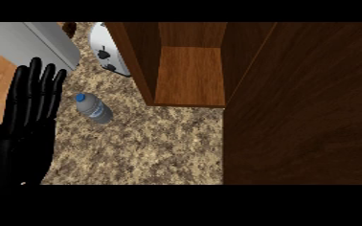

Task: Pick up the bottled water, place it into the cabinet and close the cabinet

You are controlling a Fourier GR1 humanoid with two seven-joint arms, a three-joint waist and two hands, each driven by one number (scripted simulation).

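Right of left robot hand [28, 110] (open): bottled water [93, 108], apart.

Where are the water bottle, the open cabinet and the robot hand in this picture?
Bottled water [94, 108]: head view, on its clear body.
Cabinet [189, 75]: head view, on its bare inner shelf.
Left robot hand [28, 107]: head view, on its palm.

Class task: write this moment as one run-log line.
water bottle: upright on counter, untouched | left robot hand: open, resting beside it | cabinet: open, shelf bare | right robot hand: not visible
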